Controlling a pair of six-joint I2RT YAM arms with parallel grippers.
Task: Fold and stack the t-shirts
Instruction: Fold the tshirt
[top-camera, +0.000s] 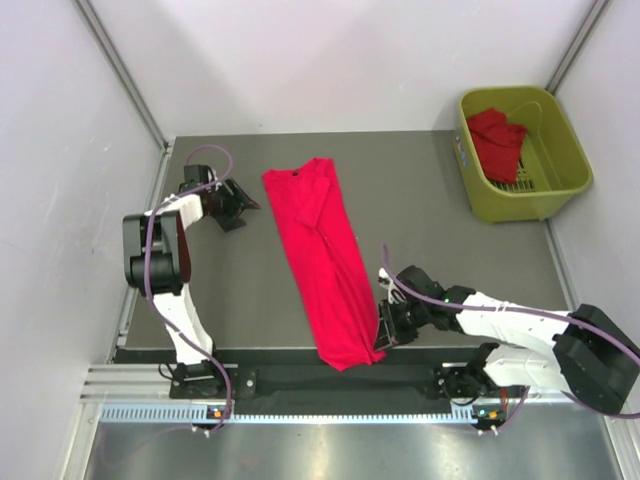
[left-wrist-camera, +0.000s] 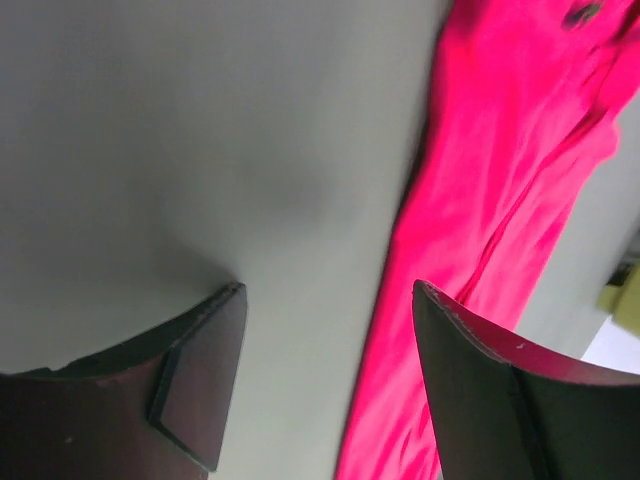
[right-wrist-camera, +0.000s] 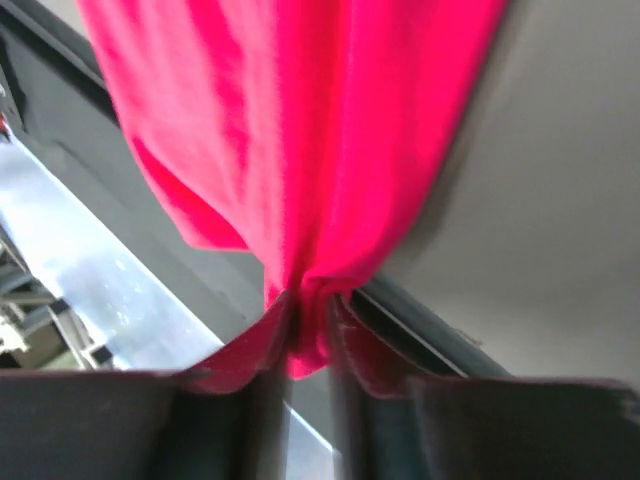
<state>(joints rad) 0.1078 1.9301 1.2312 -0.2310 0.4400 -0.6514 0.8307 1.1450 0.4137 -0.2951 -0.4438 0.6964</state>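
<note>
R pincer (right-wrist-camera: 308, 318) grips t-shirt (top-camera: 325, 262) hem (L pincer (left-wrist-camera: 330, 292) spread).

one t-shirt (top-camera: 325, 260) across table (top-camera: 430, 200) centre, second t-shirt (top-camera: 497, 140) in basket (top-camera: 520, 206), far right corner

- Red t-shirt (top-camera: 325, 262) folded lengthwise into a long narrow strip, lying flat and diagonal across mid-table (top-camera: 440, 210), collar at the far end, hem at the near edge
- Its near hem corner is bunched, pinched in the right gripper (right-wrist-camera: 308, 340)
- Second red t-shirt (top-camera: 497, 140) is a crumpled heap inside the basket (top-camera: 520, 205), far right corner
</note>
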